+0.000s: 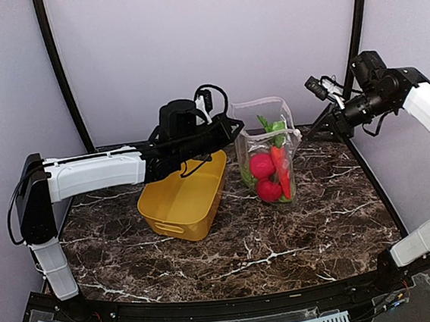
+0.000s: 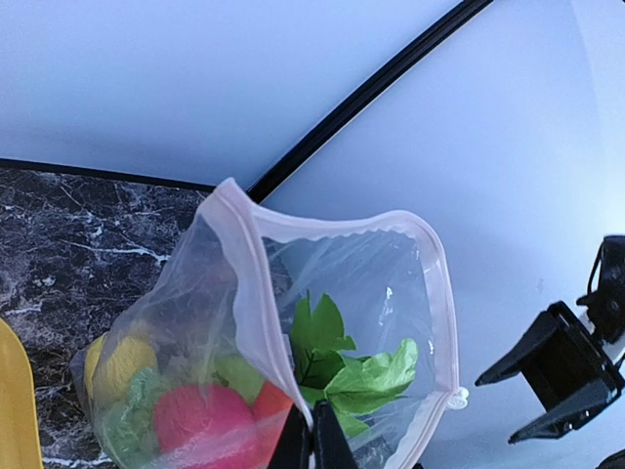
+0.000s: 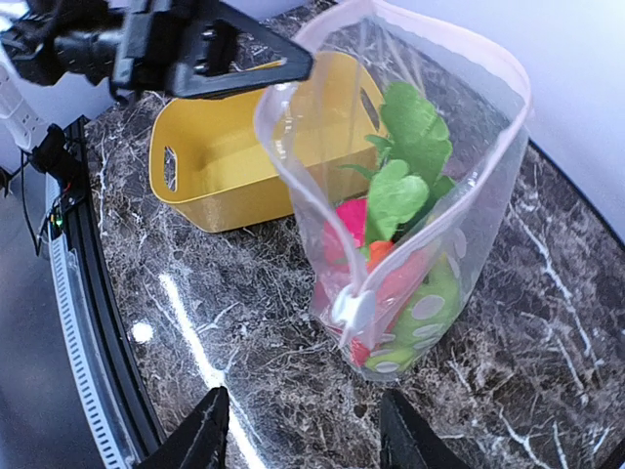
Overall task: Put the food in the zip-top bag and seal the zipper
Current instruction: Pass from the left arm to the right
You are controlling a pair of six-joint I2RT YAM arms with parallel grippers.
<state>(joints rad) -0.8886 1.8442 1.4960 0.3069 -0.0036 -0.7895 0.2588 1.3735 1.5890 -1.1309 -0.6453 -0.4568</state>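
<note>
— Two hands; how does each one stand?
— The left hand [image 2: 311, 442] is pinched narrow on the rim of the zip-top bag [image 1: 269, 152], on the side facing the yellow tub [image 1: 184, 198]. The right hand [image 3: 303, 435] is spread wide and holds nothing. It hangs past the bag from the tub, apart from it.
— Any room to move?
— The bag stands upright just beside the tub, its mouth gaping and the zipper [image 2: 249, 293] unjoined. Bare table [image 1: 283, 238] lies on the tub's near side.
— What is hard to make out?
— The left wrist view cuts off the bag's bottom. I cannot tell whether the bag touches the tub.
— Do the views differ?
— Only the left wrist view shows the lemon [image 2: 122, 366]. The top view shows the tomato [image 1: 261, 166] and carrot [image 1: 279, 162] best. The right wrist view shows the leafy greens [image 3: 410, 127] and a white tab [image 3: 352, 308] on the zipper.
</note>
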